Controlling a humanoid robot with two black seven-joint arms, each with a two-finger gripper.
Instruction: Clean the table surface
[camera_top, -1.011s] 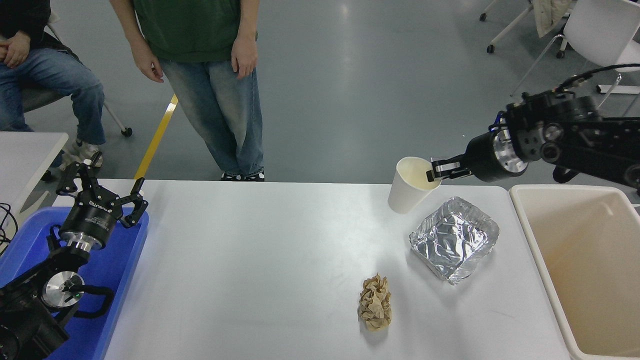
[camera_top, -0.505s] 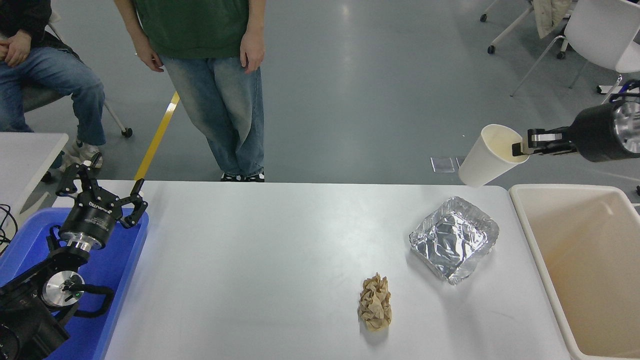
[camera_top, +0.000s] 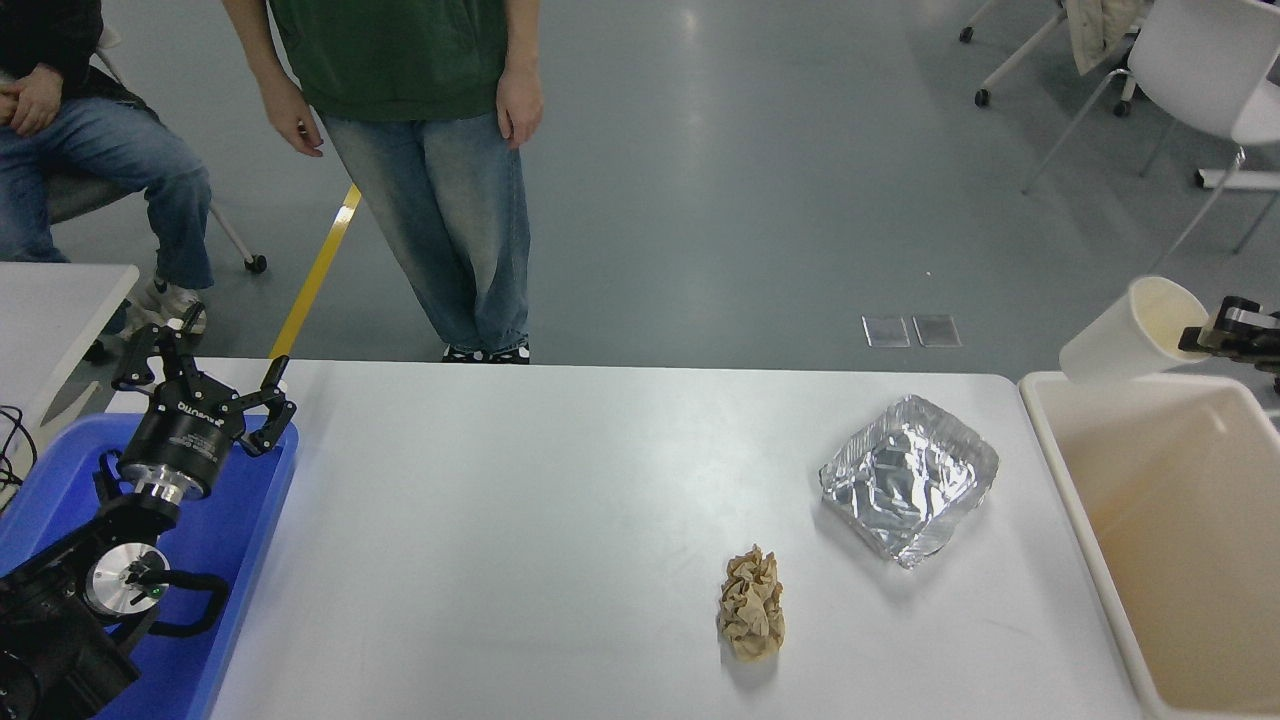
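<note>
While the right gripper (camera_top: 1195, 340) pinches a tilted paper cup (camera_top: 1132, 334) by its rim above the beige bin's (camera_top: 1120, 590) far edge, the table surface (camera_top: 520, 520) carries a foil tray (camera_top: 908, 476) near its right edge and a crumpled brown paper (camera_top: 751, 604) toward its near edge. Spread open, the left gripper (camera_top: 205, 385) sits parked over the blue tray (camera_top: 225, 560) at the table's left edge.

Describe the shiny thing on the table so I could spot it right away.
On the white table, look toward the right end, beside the beige bin. The foil tray lies there, square, crinkled and silver, unlike the brown paper wad nearer the front.
</note>
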